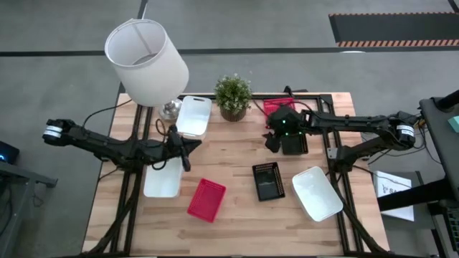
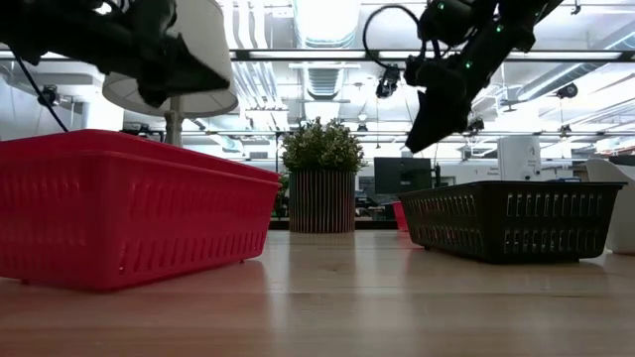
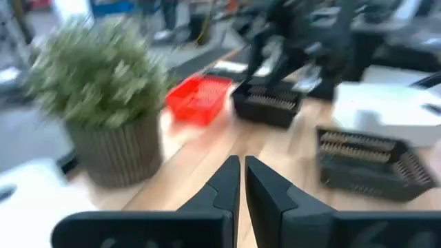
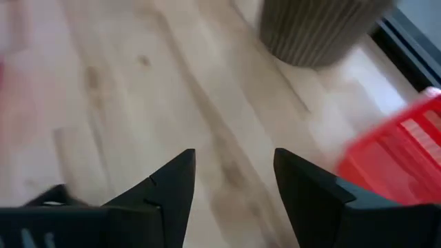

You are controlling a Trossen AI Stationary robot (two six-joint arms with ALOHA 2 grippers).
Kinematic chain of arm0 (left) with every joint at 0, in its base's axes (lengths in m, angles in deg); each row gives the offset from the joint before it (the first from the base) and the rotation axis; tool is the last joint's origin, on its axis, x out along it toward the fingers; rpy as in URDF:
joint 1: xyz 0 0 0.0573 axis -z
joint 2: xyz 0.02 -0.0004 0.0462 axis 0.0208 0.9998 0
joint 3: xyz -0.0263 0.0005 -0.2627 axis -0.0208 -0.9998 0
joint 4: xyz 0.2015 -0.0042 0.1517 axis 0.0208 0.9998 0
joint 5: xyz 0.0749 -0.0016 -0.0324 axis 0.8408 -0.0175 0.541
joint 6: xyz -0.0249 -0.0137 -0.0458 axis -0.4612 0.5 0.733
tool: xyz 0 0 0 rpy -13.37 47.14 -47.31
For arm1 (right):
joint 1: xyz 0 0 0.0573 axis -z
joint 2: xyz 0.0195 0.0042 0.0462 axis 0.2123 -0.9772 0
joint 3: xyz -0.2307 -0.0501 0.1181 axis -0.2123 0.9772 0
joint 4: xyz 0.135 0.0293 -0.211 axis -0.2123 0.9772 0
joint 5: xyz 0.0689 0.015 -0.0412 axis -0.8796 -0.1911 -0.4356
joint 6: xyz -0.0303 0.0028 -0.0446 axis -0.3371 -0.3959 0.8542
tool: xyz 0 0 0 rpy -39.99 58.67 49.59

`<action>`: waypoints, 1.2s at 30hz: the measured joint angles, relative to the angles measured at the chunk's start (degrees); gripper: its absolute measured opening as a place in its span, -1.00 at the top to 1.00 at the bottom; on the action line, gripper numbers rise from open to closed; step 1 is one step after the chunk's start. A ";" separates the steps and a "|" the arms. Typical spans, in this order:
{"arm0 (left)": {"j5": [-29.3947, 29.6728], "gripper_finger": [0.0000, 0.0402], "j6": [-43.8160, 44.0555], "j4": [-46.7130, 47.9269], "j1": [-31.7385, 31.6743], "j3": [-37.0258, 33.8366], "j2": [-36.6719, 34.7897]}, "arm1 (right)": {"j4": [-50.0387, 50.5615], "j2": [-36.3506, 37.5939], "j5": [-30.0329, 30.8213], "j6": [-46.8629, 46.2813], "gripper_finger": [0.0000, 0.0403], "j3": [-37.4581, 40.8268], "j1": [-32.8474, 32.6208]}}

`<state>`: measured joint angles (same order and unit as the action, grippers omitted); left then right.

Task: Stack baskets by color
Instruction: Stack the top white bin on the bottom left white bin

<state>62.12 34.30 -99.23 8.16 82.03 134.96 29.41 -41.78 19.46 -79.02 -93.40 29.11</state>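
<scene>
My left gripper [image 1: 185, 149] [image 3: 242, 172] is shut and empty. It hovers above the far end of a white basket [image 1: 163, 179], which rests on the table. My right gripper [image 1: 272, 140] [image 4: 234, 162] hangs open over bare wood with nothing between its fingers. It is next to a black basket [image 1: 295, 142] and in front of a red basket [image 1: 275, 107] [image 4: 400, 162]. Lying apart on the table are another white basket [image 1: 194, 115], a red basket [image 1: 206, 199] [image 2: 119, 208], a black basket [image 1: 268, 180] [image 2: 511, 218] and a white basket [image 1: 317, 193].
A potted plant [image 1: 233, 97] [image 4: 320, 27] stands at the far middle of the table. A big white lampshade [image 1: 147, 61] stands at the far left. Bare wood shows at the table's middle [image 1: 229, 154] and along its near edge.
</scene>
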 joint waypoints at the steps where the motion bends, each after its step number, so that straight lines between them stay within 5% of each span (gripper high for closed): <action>1: 0.50 0.97 1.22 1.97 -0.01 0.04 -0.26 | -0.63 0.00 0.00 0.00 0.08 0.00 -1.01; 16: -6.80 0.97 8.36 14.32 -0.01 2.16 0.24 | -8.33 0.00 0.55 5.77 0.16 0.11 -13.45; 24: -9.52 0.94 8.41 26.86 -0.01 8.03 3.26 | -21.66 0.00 0.42 12.89 0.16 2.86 -16.01; 36: -12.23 0.24 -5.57 34.63 -3.56 13.96 10.80 | -35.29 0.07 0.30 14.26 0.16 10.67 -15.99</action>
<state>49.89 28.74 -64.60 4.60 95.99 145.76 -5.88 -41.71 19.76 -64.77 -82.73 13.12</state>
